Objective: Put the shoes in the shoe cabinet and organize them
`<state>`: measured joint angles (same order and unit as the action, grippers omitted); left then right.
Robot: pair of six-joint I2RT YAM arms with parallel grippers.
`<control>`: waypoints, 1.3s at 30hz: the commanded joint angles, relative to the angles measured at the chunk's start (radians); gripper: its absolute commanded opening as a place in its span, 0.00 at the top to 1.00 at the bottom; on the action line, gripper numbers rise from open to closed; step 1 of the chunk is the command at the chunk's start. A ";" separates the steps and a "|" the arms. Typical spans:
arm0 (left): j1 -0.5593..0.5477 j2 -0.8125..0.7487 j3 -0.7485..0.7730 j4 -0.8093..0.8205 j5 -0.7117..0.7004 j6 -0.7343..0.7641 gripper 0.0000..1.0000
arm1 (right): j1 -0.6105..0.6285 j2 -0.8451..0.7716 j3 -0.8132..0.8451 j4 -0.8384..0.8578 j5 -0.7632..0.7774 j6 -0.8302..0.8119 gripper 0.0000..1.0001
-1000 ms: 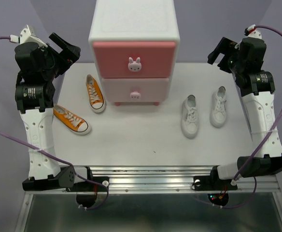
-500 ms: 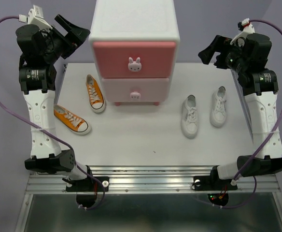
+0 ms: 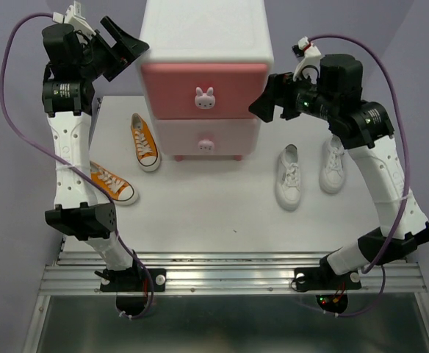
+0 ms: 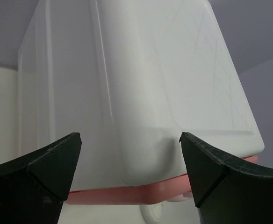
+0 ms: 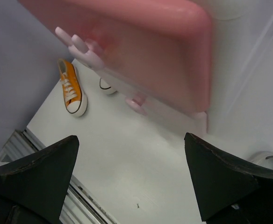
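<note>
The shoe cabinet stands at the back middle, white with two shut pink drawers and bunny knobs. Two orange sneakers lie left of it: one near its foot, one nearer the front. Two white sneakers lie to its right. My left gripper is open and empty, raised at the cabinet's upper left corner; the left wrist view shows the cabinet's white side between its fingers. My right gripper is open and empty, raised beside the cabinet's right edge. The right wrist view shows the top drawer and an orange sneaker.
The white tabletop ends at a metal rail at the front. Purple cables loop from both arms. A purple backdrop surrounds the table.
Both arms have risen and swung inward toward the cabinet. The left gripper now reaches its top left corner; the right gripper has moved left to the cabinet's right side. The shoes have not moved.
</note>
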<state>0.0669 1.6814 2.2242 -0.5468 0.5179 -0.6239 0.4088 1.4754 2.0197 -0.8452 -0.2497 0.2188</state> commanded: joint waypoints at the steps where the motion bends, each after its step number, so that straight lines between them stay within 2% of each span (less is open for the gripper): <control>1: -0.006 0.000 0.049 -0.008 0.034 0.059 0.01 | 0.105 -0.006 0.028 0.021 0.092 0.030 0.00; 8: -0.018 0.027 0.052 -0.007 0.073 0.067 0.01 | 0.251 0.078 0.102 0.008 0.260 0.001 0.00; 10: -0.030 0.037 0.054 -0.010 0.085 0.067 0.01 | 0.310 0.104 0.114 0.049 0.398 -0.027 0.00; 13: -0.039 0.043 0.054 -0.015 0.093 0.069 0.01 | 0.383 0.146 0.143 0.067 0.463 -0.048 0.00; 18: -0.047 0.060 0.057 -0.010 0.111 0.058 0.01 | 0.510 0.250 0.218 0.132 0.702 -0.084 0.00; 23: -0.061 0.078 0.061 -0.010 0.120 0.052 0.03 | 0.578 0.312 0.231 0.212 0.955 -0.045 0.00; 27: -0.061 0.084 0.061 -0.025 0.103 0.058 0.03 | 0.611 0.387 0.303 0.216 1.119 -0.050 0.00; 33: -0.061 0.089 0.052 -0.047 0.083 0.072 0.05 | 0.611 0.474 0.393 0.247 1.242 -0.021 0.00; 39: -0.062 0.095 0.055 -0.048 0.077 0.070 0.05 | 0.611 0.513 0.415 0.265 1.257 -0.018 0.00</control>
<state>0.0277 1.7428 2.2585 -0.5495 0.5838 -0.5911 1.0176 1.9728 2.3836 -0.6556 0.9325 0.1883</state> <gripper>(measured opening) 0.956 0.997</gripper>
